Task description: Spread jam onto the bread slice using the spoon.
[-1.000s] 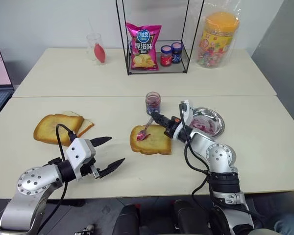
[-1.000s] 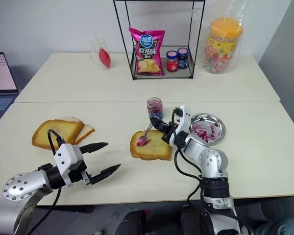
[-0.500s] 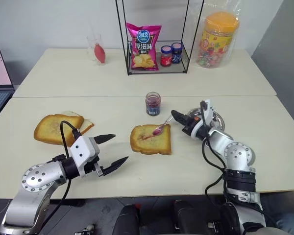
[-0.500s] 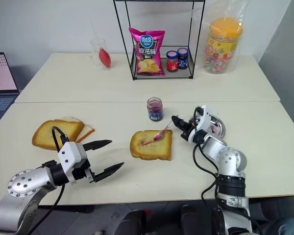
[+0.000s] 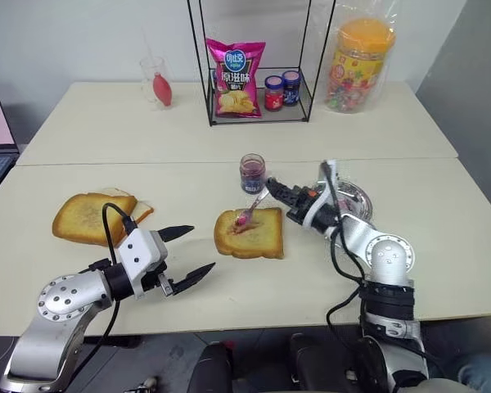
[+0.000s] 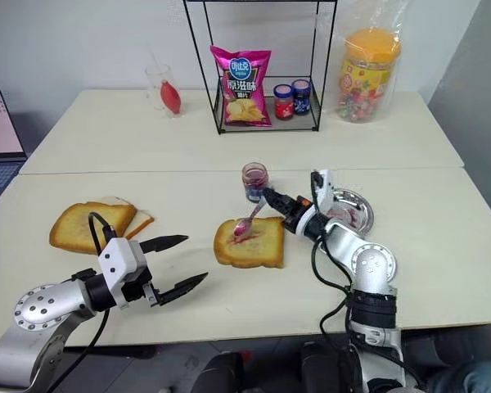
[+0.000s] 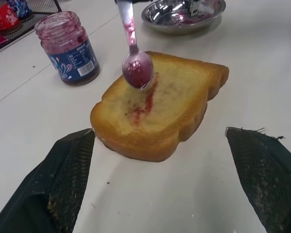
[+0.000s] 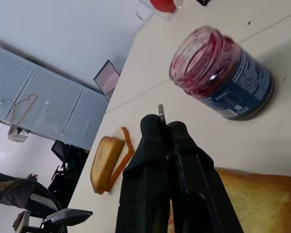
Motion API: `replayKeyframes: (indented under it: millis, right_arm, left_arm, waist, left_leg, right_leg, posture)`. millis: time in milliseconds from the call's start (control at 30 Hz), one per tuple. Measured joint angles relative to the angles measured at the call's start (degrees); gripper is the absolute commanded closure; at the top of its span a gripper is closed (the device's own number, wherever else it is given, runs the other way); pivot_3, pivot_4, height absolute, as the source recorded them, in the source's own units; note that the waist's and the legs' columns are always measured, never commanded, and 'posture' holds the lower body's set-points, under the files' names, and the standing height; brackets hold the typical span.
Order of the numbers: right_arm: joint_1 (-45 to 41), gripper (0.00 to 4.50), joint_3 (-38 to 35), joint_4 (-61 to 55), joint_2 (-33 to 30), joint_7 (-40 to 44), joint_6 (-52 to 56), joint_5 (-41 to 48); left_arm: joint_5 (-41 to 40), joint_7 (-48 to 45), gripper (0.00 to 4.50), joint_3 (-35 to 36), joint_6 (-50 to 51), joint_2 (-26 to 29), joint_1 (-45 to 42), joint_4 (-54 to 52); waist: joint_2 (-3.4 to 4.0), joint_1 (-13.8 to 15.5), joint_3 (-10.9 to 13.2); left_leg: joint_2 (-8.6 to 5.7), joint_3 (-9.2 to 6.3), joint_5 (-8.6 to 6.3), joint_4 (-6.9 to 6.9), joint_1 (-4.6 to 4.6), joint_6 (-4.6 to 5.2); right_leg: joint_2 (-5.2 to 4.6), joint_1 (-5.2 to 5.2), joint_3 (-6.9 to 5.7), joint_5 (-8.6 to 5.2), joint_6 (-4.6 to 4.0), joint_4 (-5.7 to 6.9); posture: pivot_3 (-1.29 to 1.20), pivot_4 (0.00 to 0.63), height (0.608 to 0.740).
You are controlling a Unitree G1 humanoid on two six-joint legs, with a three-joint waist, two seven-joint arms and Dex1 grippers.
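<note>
The bread slice (image 5: 254, 238) lies mid-table with a streak of jam on its face. My right gripper (image 5: 271, 186) is shut on the handle of the spoon (image 7: 137, 70). The spoon slants down from the bread's far right. Its jam-coated bowl sits at the middle of the slice, on or just above the smear. The open jam jar (image 5: 252, 173) stands just behind the bread, close to the right gripper (image 8: 160, 124). My left gripper (image 5: 198, 250) hovers open and empty to the left of the bread, fingers (image 7: 63, 179) spread wide.
A metal dish (image 5: 359, 199) smeared with jam sits right of the bread, behind my right arm. A toast slice with a pale slice (image 5: 86, 214) lies at the left. At the back stand a wire rack (image 5: 258, 90) with chips and lidded jars, a candy tub (image 5: 360, 65) and a glass (image 5: 157, 80).
My right gripper drew the spoon back to the bread's right edge, then brought it left again onto the middle. Its wrist rolled. The left gripper stayed put.
</note>
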Motion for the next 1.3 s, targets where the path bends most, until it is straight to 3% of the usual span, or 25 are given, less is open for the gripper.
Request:
replayKeyframes:
  millis: [133,367,700,900,1000,1133,1300]
  right_arm:
    - [0.7,4.43,2.3,2.0,-1.2,1.2,-1.2,-2.5]
    - [2.7,4.43,-1.3,1.8,-5.6,1.4,-1.2,-2.0]
    - [4.4,4.43,-5.5,-2.4,-9.4,-0.5,1.8,2.6]
    - [-0.1,4.43,-7.7,-5.4,-10.3,-2.6,2.8,8.2]
    - [-1.1,4.43,-8.5,-6.5,-11.1,-3.1,3.0,11.0]
    - [-1.8,4.43,-9.7,-7.6,-13.2,-3.7,2.2,13.7]
    - [0.4,4.43,-13.5,-9.3,-18.8,-1.6,-1.0,15.4]
  left_arm:
    - [0.3,0.1,0.0,-0.3,0.0,0.0,0.0,-0.1]
    - [0.9,0.2,0.0,-1.1,0.0,0.0,0.1,-0.4]
    - [1.0,0.2,0.0,-1.5,0.0,-0.2,-0.3,-0.5]
    - [0.7,0.7,0.0,-0.8,0.4,-0.1,-0.8,-0.5]
    - [-1.6,0.8,0.0,0.9,3.1,0.4,-0.7,-1.4]
    - [-8.6,0.7,0.0,1.9,11.3,3.4,-6.9,-5.3]
    - [-14.1,-1.2,0.0,-1.7,18.9,7.4,-13.7,-11.2]
  waist:
    - [0.0,0.1,0.0]
    - [0.0,0.2,0.0]
    - [0.0,0.3,0.0]
    - [0.02,0.3,0.0]
    - [0.02,0.3,0.0]
    - [0.02,0.6,0.0]
    - [0.02,0.5,0.0]
  left_leg:
    - [-0.01,0.0,0.0,0.0,-0.02,0.0]
    - [-0.01,-0.01,0.0,0.0,-0.01,0.0]
    - [-0.02,0.01,0.0,0.02,-0.01,0.0]
    - [-0.01,0.01,0.0,-0.02,-0.03,0.0]
    - [0.0,0.01,0.0,-0.03,-0.04,0.01]
    - [-0.05,-0.04,0.0,0.07,-0.12,0.0]
    - [-0.06,0.02,-0.01,0.02,-0.15,0.01]
  right_leg:
    - [0.0,-0.01,0.0,0.0,0.0,-0.01]
    - [-0.01,-0.01,0.0,0.0,0.0,0.0]
    - [-0.01,-0.01,0.03,0.0,0.0,0.01]
    - [0.0,-0.04,0.02,-0.01,-0.01,-0.01]
    - [0.0,-0.05,0.01,-0.01,-0.01,-0.01]
    - [-0.01,-0.04,-0.03,0.01,0.03,0.0]
    - [-0.02,-0.04,0.02,0.01,0.06,-0.11]
  posture:
    - [0.0,0.15,0.74]
    - [0.0,0.15,0.74]
    - [0.0,0.15,0.74]
    - [0.0,0.15,0.74]
    - [0.0,0.15,0.74]
    - [0.0,0.15,0.74]
    - [0.0,0.15,0.74]
